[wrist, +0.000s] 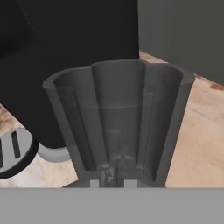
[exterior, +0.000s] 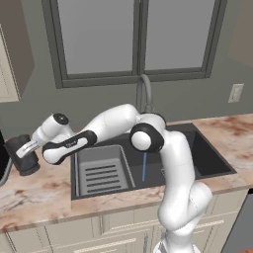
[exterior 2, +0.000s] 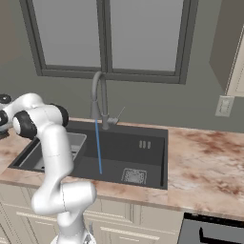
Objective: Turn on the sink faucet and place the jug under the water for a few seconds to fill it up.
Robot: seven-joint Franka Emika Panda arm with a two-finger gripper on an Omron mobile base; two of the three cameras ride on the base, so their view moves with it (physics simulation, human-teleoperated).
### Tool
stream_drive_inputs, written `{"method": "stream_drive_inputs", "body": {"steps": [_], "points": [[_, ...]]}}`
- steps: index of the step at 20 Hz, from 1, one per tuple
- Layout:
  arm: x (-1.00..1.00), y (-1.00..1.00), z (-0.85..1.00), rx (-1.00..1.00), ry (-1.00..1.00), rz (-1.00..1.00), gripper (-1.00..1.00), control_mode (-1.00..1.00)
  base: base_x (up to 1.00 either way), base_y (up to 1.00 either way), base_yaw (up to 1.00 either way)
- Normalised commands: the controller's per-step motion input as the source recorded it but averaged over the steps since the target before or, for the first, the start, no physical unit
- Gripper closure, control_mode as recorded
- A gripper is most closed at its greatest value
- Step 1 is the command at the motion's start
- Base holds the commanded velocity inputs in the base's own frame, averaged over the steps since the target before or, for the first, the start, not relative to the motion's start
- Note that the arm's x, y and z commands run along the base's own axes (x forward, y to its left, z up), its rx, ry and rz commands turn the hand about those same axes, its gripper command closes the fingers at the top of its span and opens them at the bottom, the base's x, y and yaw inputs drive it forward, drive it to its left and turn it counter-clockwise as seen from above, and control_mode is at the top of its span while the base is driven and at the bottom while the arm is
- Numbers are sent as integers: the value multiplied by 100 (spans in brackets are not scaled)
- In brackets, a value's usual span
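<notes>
The jug (wrist: pixel 118 122) should handle as a rigid, light, empty vessel: treat its smooth translucent wall as slippery, and expect it to grow heavier and top-heavy once water enters. Take hold at the handle, on the side nearest the hand, where the hand view shows the gripper (wrist: pixel 113 177) at the bottom centre of the frame, drawn nearly shut on that handle; the fingertips themselves are barely visible there. In appearance the jug is dark grey and see-through, with a fluted, slightly flaring body and an open mouth that occupies the centre of the hand view. In the left base view you find it at the left edge, mid-height, standing on the marbled countertop (exterior: pixel 39 192) beside the black coffee machine (wrist: pixel 65 52), with the arm's hand reaching to it. Well apart to the right lies the sink (exterior: pixel 217 163), its lighter rack insert (exterior: pixel 101 173) in the left half. The sink faucet (exterior 2: pixel 97 95) arches over the basin at centre frame, and the water (exterior 2: pixel 98 147) already runs as a thin blue stream into the sink, so the tap step looks complete.
</notes>
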Motion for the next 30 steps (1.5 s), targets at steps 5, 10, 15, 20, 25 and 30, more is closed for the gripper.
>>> {"method": "stream_drive_inputs", "body": {"steps": [5, 10, 15, 20, 25, 30], "points": [[-21, 0, 0, 2, -1, 0, 100, -100, 0, 0, 0], [-84, 0, 24, 0, -13, 7, 100, -100, 0, 0, 0], [-100, -14, 73, 0, -22, 22, 100, -100, 0, 0, 0], [-81, -92, 77, 9, -17, 15, 100, -100, 0, 0, 0], [-73, -100, 57, 18, -8, 9, 100, -100, 0, 0, 0], [-40, -100, 92, 21, 0, 1, 100, -100, 0, 0, 0]]}}
